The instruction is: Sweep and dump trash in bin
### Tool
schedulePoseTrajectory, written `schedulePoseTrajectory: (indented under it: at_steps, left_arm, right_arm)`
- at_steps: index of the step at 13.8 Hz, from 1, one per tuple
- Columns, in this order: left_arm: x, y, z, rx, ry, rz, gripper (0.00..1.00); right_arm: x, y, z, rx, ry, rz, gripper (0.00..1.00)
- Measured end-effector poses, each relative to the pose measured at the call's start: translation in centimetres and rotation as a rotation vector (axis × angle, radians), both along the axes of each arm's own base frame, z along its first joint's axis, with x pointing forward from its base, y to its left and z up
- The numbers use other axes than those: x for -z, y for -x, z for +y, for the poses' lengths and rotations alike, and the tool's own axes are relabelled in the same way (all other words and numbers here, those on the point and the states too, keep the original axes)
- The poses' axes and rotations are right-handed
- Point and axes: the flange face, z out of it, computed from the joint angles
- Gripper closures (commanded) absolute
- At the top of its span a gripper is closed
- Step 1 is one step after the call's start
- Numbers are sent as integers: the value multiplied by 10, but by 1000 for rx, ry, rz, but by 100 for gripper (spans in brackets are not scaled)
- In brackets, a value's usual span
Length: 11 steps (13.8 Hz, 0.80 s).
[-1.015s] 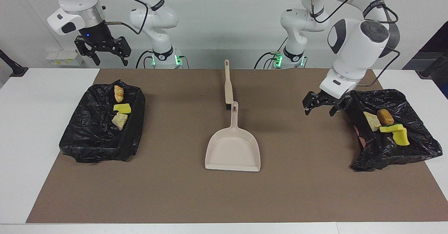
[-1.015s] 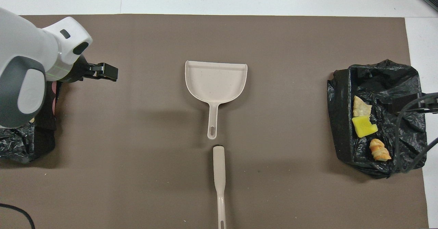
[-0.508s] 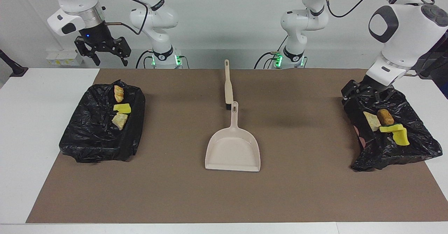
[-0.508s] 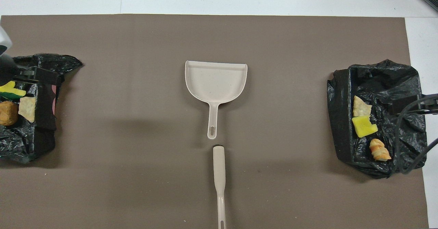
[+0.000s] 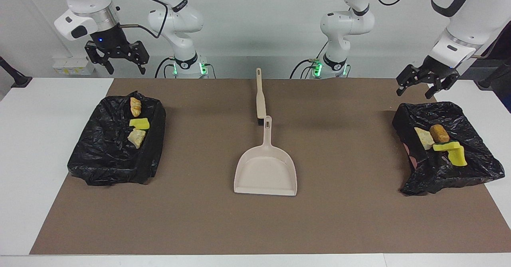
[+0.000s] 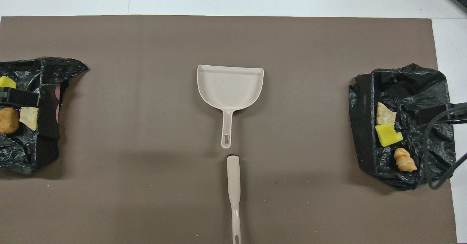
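Note:
The trash lies in two black-bagged bins. The bin [image 5: 100, 159] at the right arm's end holds a bread lump [image 5: 135, 106], a yellow sponge chunk [image 5: 139, 123] and a tan lump [image 5: 136, 137]. The bin [image 5: 467, 171] at the left arm's end holds a tan chunk [image 5: 424, 137], a brown lump [image 5: 439, 133], a green-and-yellow wedge [image 5: 441, 147] and a yellow chunk [image 5: 458, 155]. A beige dustpan [image 5: 265, 171] lies empty mid-table, with a beige brush [image 5: 260, 95] just nearer the robots. My left gripper [image 5: 423, 85] hangs open and empty above its bin. My right gripper [image 5: 116, 61] waits open, raised.
A brown mat [image 5: 339, 219] covers the table, with white tabletop [image 5: 32, 139] at both ends. In the overhead view the dustpan [image 6: 230, 87], the brush [image 6: 233, 185] and both bins [image 6: 434, 83] [image 6: 51, 145] show. The right arm's cable [image 6: 437, 178] hangs over its bin.
My left gripper has risen from beside its bin and swung toward the left arm's end, clearing the trash there. The right gripper, dustpan and brush have not moved.

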Motion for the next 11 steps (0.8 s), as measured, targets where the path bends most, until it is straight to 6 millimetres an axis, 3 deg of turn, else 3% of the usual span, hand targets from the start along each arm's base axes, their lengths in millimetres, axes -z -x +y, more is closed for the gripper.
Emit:
schedulePoseTrajectory:
  at_steps: [11]
  left_arm:
    - [-12,25,-9,34,-77,102,0]
  right_arm:
    - [1,0,0,-1,0,3,0]
